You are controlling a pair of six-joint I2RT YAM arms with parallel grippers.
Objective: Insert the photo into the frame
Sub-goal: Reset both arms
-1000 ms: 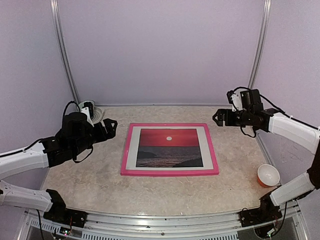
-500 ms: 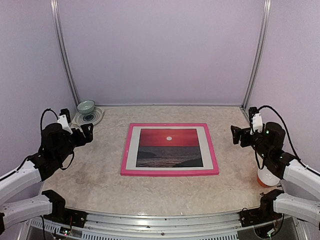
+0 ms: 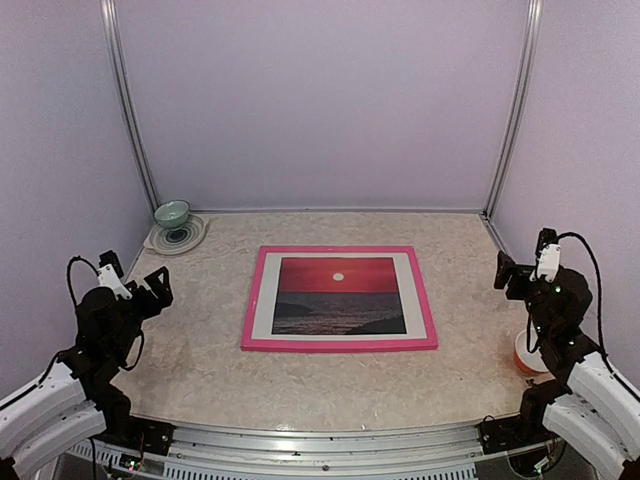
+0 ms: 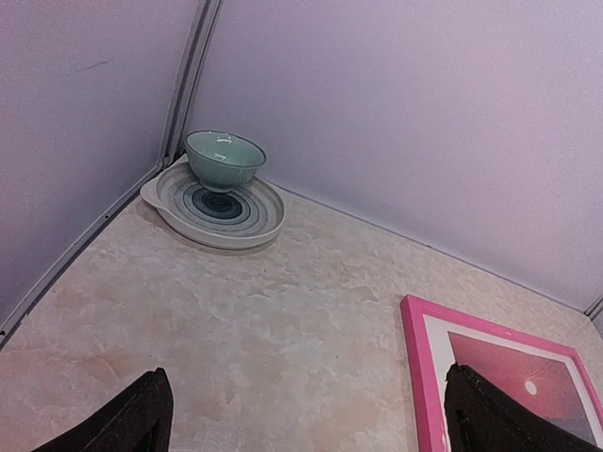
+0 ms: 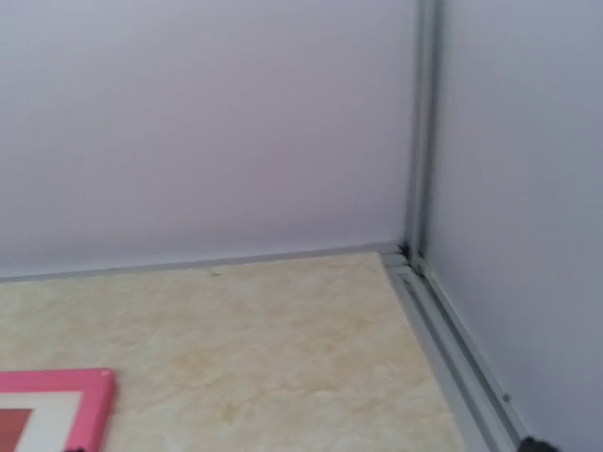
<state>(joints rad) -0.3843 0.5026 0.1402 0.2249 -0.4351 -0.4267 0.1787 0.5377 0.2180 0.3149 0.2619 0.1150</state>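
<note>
Overhead camera sits above and behind my bases, looking down across the whole tabletop (image 3: 200, 370) to the back wall (image 3: 320, 100). Left wrist camera's low, facing the far-left corner and its bowl (image 4: 224, 158); right wrist camera faces the far-right corner. All three catch the frame (image 3: 340, 343).
</note>
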